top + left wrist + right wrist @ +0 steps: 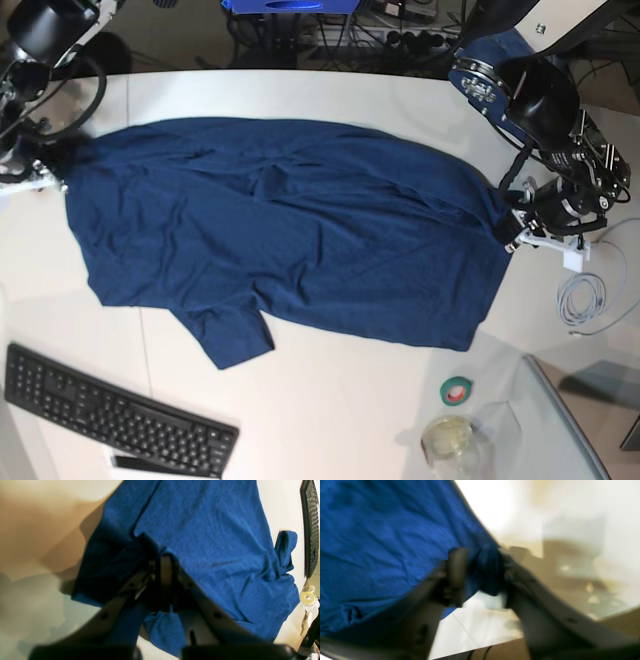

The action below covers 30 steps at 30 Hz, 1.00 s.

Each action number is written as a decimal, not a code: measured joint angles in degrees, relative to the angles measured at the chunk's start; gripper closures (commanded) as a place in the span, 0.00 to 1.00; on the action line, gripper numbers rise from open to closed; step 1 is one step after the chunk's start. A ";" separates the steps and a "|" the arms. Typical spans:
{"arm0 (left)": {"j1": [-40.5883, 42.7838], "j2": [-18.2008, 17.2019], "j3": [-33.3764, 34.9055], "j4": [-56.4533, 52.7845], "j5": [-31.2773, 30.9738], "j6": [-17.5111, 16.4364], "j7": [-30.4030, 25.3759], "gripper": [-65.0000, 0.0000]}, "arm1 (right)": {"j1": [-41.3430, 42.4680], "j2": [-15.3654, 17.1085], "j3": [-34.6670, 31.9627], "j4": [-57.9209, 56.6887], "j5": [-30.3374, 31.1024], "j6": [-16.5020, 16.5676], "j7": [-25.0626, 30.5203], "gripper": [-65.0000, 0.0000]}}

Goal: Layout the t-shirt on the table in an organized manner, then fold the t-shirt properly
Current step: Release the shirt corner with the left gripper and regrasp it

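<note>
The left gripper (165,562) has its fingers together, pinched on a dark fold of the shirt (290,230) at the cloth's edge on the base view's right. The right gripper (480,572) stands with its fingers (456,567) apart; a bunched dark lump of shirt sits in the gap between them, and the blur hides whether either pad presses it.

The shirt lies spread across the table (330,400), stretched between the two grippers, its body mostly flat with shallow creases. One sleeve pokes out toward the near side, its tip well apart from the keyboard (110,410). The far hem runs near the table's curved back edge, with a strip of white showing. On the near side, bare table opens wide between the shirt and the front edge.

The left arm (540,110) comes in from the far right corner and bends down to the cloth edge, its wrist low over the table. The right arm (40,50) reaches from the far left corner, its gripper at the shirt's left corner just beside the table's edge.

A coil of white cable (585,295) lies near the left gripper, apart from the shirt. A green tape roll (458,390) and a clear cup (450,440) sit at the near right, beside a glass panel (560,420). The keyboard lies at the near left corner.
</note>
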State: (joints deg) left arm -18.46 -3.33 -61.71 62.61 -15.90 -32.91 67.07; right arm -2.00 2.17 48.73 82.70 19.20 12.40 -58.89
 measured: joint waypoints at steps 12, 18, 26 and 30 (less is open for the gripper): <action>1.38 0.52 0.35 5.35 -0.28 -0.07 0.02 0.15 | -4.20 -1.27 0.02 13.62 -0.20 1.38 -0.24 0.43; 9.84 1.01 2.95 18.73 -0.85 -1.46 -0.20 0.15 | -5.20 -1.79 0.15 17.09 0.07 6.29 -0.02 0.43; 24.72 1.11 3.08 21.55 -10.32 -6.58 -9.77 0.16 | -8.09 -3.74 0.11 17.62 0.20 7.17 5.99 0.43; 27.43 -0.37 10.67 19.91 -11.28 -6.64 -19.76 0.16 | -8.50 -4.37 -0.04 17.68 0.02 7.56 6.21 0.43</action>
State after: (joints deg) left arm 8.97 -3.70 -51.05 82.52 -27.18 -39.55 47.31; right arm -10.50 -2.20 48.69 100.38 19.22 19.97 -52.69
